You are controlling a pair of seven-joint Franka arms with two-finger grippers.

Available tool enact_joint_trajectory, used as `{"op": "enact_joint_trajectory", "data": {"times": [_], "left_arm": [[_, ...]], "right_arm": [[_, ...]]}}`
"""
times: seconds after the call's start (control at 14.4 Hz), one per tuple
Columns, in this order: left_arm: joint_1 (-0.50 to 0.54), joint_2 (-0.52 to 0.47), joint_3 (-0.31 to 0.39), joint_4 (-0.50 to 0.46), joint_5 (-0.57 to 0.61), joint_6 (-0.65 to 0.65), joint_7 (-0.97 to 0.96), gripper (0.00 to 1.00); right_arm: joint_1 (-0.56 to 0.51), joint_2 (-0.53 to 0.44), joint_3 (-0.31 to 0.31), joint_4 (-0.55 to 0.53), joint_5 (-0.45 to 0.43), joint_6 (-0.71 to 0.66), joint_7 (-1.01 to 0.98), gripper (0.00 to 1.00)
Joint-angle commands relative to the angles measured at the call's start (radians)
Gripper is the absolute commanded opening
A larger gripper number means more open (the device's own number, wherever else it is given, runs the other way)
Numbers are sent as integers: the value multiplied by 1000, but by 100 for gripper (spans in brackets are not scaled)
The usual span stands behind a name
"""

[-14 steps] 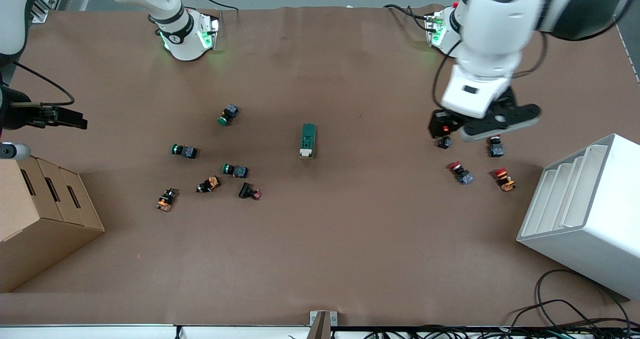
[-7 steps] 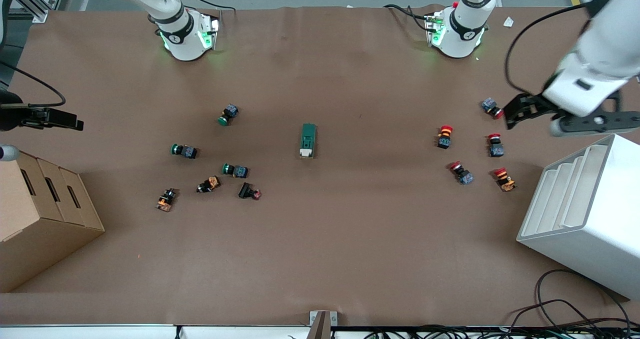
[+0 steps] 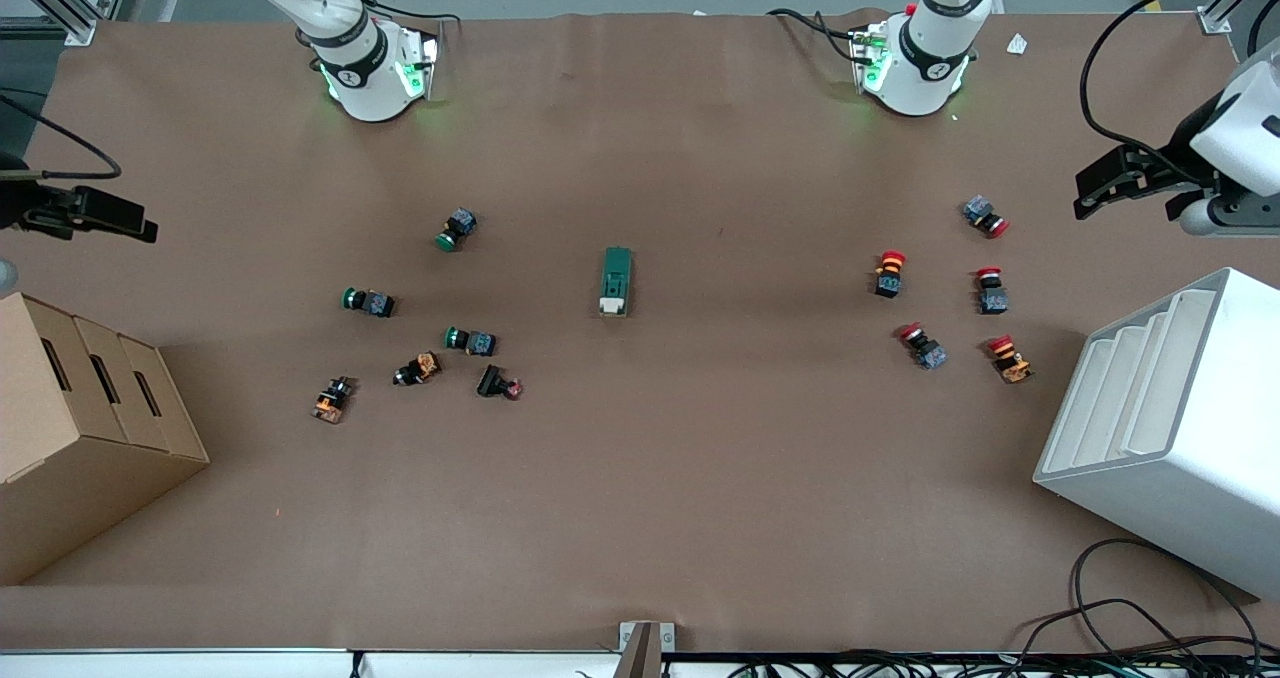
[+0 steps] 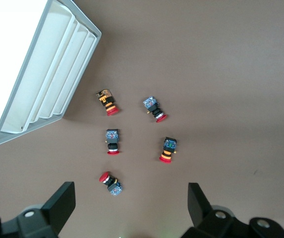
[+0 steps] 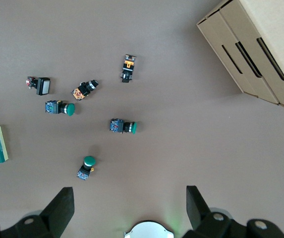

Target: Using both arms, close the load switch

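While the load switch (image 3: 616, 281) lies alone at the middle of the tabletop (image 3: 640, 508), both arms hang high at its ends: the left pincer (image 4: 131, 210) spread wide over the red-capped buttons (image 4: 113, 142) by the white rack (image 3: 1170, 428), the right pincer (image 5: 130, 212) spread wide over the green-capped buttons (image 5: 123, 127) near the cardboard box (image 3: 80, 428)

Brown bench (image 3: 640, 518) all around. Cardboard box (image 3: 80, 428) at the right arm's end, white rack (image 3: 1170, 428) at the left arm's end, slots open. Red buttons (image 3: 940, 288) scattered near the rack, five of them, apart from each other. Green buttons (image 3: 420, 288) and orange-bodied ones (image 3: 375, 383) cluster near the box. Cables (image 3: 1150, 618) trail off the bench edge.
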Motion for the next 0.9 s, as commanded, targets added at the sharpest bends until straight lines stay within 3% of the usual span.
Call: {"op": "enact_joint_trajectory", "data": {"times": [0.0,0.28,0.56,0.83], "left_arm": [[-1,-51,-6,-35,-16,-6,8,100],[-7,-52,-20,-36,-18,-11,2,100],[-7,-72,-26,-38,-19,-25,2,100],[-1,-74,-29,-26,-35,-46,9,100]], "right_arm": [[-107,-69,112,-75,-25,12,25,100],[-98,-129,106,-150,-25,45,23,100],[0,-162,9,-175,-28,47,22,100],[34,-225,-15,-245,-34,78,22,100]]}}
